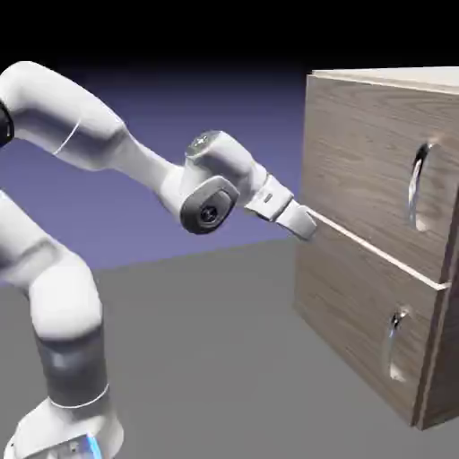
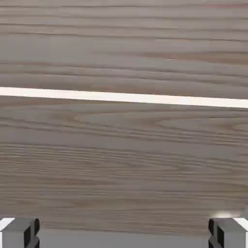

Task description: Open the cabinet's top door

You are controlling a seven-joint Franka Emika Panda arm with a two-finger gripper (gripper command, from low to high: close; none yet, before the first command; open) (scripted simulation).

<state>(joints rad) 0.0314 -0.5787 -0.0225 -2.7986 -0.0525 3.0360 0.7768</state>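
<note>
Against blue-violet backdrop, over grey bench (image 1: 206, 359): pincer (image 1: 307, 224) spread wide, empty, aimed at cabinet (image 1: 359, 296) seam, well left of top door (image 1: 372, 170) handle (image 1: 419, 184); risk of striking wood, missing handle.

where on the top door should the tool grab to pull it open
Grip the top door's vertical silver handle, coming straight at the cabinet's front. The handle bows out of an oval recess, leaving a gap behind it, so open fingers placed either side of the bar can close on it. The tool now sits by the front's left edge.
</note>
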